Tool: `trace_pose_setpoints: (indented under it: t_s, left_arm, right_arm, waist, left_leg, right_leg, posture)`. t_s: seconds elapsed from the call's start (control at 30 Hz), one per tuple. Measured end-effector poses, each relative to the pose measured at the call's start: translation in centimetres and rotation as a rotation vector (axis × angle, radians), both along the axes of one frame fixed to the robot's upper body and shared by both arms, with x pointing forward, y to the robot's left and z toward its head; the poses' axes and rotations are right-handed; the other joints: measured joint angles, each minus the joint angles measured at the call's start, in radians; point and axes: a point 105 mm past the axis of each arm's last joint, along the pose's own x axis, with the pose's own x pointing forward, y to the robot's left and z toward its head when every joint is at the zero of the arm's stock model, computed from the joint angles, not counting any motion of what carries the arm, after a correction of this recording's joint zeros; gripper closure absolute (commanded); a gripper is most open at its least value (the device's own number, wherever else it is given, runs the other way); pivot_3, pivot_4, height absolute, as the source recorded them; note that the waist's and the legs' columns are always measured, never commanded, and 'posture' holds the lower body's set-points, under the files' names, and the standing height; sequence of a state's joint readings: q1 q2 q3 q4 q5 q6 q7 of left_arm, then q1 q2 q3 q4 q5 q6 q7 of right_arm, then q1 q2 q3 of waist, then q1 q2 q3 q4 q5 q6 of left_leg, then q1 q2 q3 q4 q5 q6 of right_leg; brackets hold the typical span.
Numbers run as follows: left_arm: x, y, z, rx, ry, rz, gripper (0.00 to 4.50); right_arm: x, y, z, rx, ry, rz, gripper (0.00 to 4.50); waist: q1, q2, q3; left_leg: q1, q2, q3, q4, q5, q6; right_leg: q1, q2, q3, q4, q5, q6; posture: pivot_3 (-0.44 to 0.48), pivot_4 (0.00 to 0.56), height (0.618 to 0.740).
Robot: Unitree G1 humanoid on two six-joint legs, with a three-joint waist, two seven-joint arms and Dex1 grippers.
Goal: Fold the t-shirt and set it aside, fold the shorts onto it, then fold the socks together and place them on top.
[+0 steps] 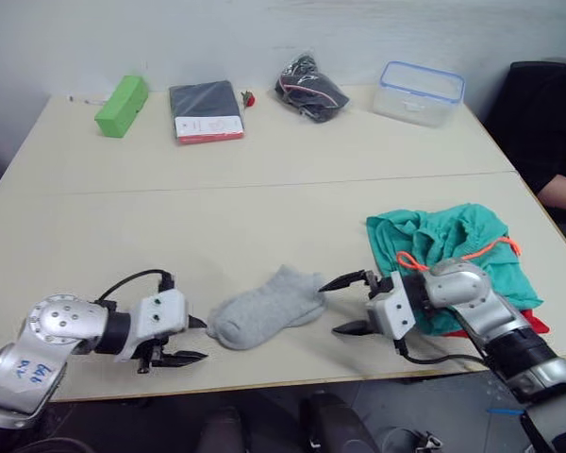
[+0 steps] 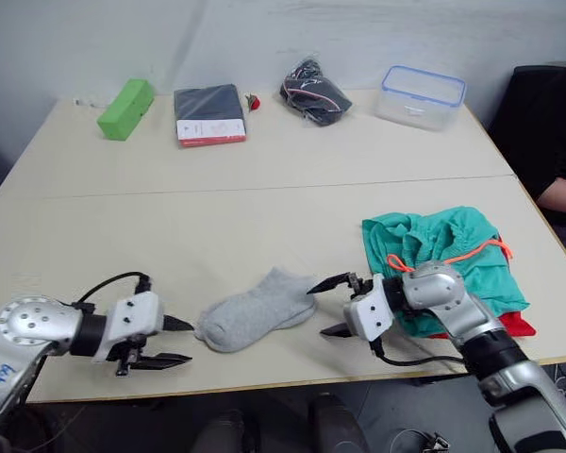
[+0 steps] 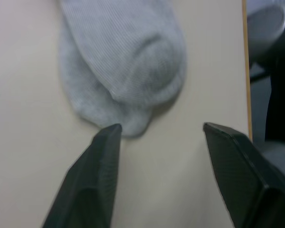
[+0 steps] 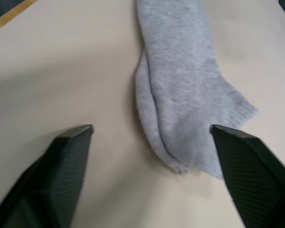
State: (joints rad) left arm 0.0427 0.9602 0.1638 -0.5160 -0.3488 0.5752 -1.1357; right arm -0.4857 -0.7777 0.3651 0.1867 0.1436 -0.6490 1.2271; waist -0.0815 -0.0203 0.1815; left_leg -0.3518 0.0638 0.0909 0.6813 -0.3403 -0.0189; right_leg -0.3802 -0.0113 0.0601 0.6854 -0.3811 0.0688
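1. two grey socks (image 1: 267, 309) lie one on top of the other on the table (image 1: 217, 226), close to its front edge, about midway along it.
2. left gripper (image 1: 194, 340) sits low at the front edge, at the toe end of the socks. its two black fingers (image 3: 97, 175) are spread apart and hold nothing. one fingertip is just at the toe of the socks.
3. right gripper (image 1: 349, 305) sits at the other end, by the cuff of the socks. its fingers (image 4: 61, 171) are wide open and hold nothing. the cuff lies between the two tips, nearer one of them.
4. green shorts (image 1: 443, 250) with an orange string lie in a soft heap near the right edge of the table, just behind the right gripper.
5. red t-shirt (image 1: 536, 324) lies under the shorts. only a small red bit shows near the front right corner.
6. along the back edge stand a green box (image 1: 122, 105), a dark packed garment (image 1: 206, 110), a bag of dark things (image 1: 309, 89) and a clear tub (image 1: 421, 92).
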Motion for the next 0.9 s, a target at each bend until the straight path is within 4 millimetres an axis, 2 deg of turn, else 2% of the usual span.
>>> trace_pose_setpoints:
  t_s: [0.1,0.2,0.33,0.43,0.5,0.6,0.63,0.73,0.9]
  left_arm:
    - [0.3,-0.2,1.1,-0.068,0.045,0.051,1.06]
    - [0.6,-0.4,1.1,-0.103,0.115,0.114,1.06]
    - [1.3,-0.7,-0.4,-0.162,0.227,0.222,1.06]
    - [1.8,-1.8,-1.1,-0.227,0.302,0.263,1.06]
    - [2.2,-2.5,-1.1,-0.247,0.323,0.275,1.06]
    - [2.6,-3.2,-1.3,-0.247,0.333,0.281,1.06]
    - [2.5,-3.4,-1.6,-0.242,0.344,0.281,1.04]
    - [2.4,-3.7,-1.8,-0.237,0.357,0.271,1.65]
    - [2.1,-4.0,-2.1,-0.232,0.378,0.260,3.13]
  right_arm:
    - [0.7,-0.2,1.5,0.058,0.117,-0.111,0.32]
    - [1.2,0.2,2.5,0.116,0.309,-0.217,0.32]
    - [2.1,0.8,2.7,0.093,0.504,-0.337,0.32]
    - [2.9,1.8,2.8,0.096,0.590,-0.400,0.32]
    - [3.2,2.8,2.4,0.086,0.639,-0.425,0.32]
    - [3.5,2.7,1.5,0.056,0.669,-0.470,0.32]
    - [3.5,2.6,1.2,0.043,0.674,-0.476,0.50]
    - [3.4,2.7,0.6,0.016,0.689,-0.482,1.22]
    - [3.3,2.8,0.4,0.009,0.697,-0.483,2.89]
  waist:
    - [0.001,0.000,0.000]
    - [0.000,0.000,0.000]
    - [-0.001,0.000,0.000]
    - [0.001,-0.001,0.001]
    - [0.001,-0.001,0.001]
    - [0.006,-0.001,0.001]
    - [0.006,-0.001,0.001]
    - [0.005,-0.001,0.001]
    - [0.000,-0.001,0.001]
  left_leg:
    - [0.000,0.000,-0.001,0.000,0.000,0.000]
    - [0.000,0.000,-0.002,-0.001,0.000,0.000]
    - [-0.001,0.000,-0.002,-0.001,0.000,0.000]
    - [-0.002,0.000,-0.002,-0.001,0.000,0.000]
    - [-0.005,0.000,-0.002,-0.001,0.001,-0.002]
    - [-0.007,-0.001,-0.002,-0.001,0.002,-0.005]
    - [-0.008,-0.001,-0.002,-0.001,0.002,-0.005]
    - [-0.014,-0.001,-0.002,0.001,0.002,-0.005]
    - [-0.016,-0.001,-0.002,0.002,0.003,-0.006]
  right_leg:
    - [0.001,0.000,-0.001,0.000,0.000,0.000]
    - [0.001,0.000,-0.001,-0.002,0.000,0.000]
    - [0.001,0.000,-0.001,-0.003,0.000,0.000]
    - [-0.001,0.000,-0.002,-0.003,0.000,0.000]
    - [-0.004,0.000,-0.002,-0.003,0.000,0.000]
    - [-0.005,0.000,-0.001,-0.003,0.000,0.000]
    - [-0.006,-0.001,-0.001,-0.004,0.000,0.000]
    - [-0.012,-0.001,-0.001,-0.002,0.000,0.001]
    - [-0.014,0.000,-0.001,-0.001,0.000,0.001]
  posture:
    - [0.000,0.150,0.740]
    - [0.000,0.150,0.740]
    - [0.000,0.150,0.740]
    - [0.000,0.150,0.740]
    - [0.000,0.150,0.740]
    - [0.000,0.150,0.740]
    - [0.000,0.150,0.740]
    - [0.000,0.150,0.740]
    - [0.000,0.150,0.740]
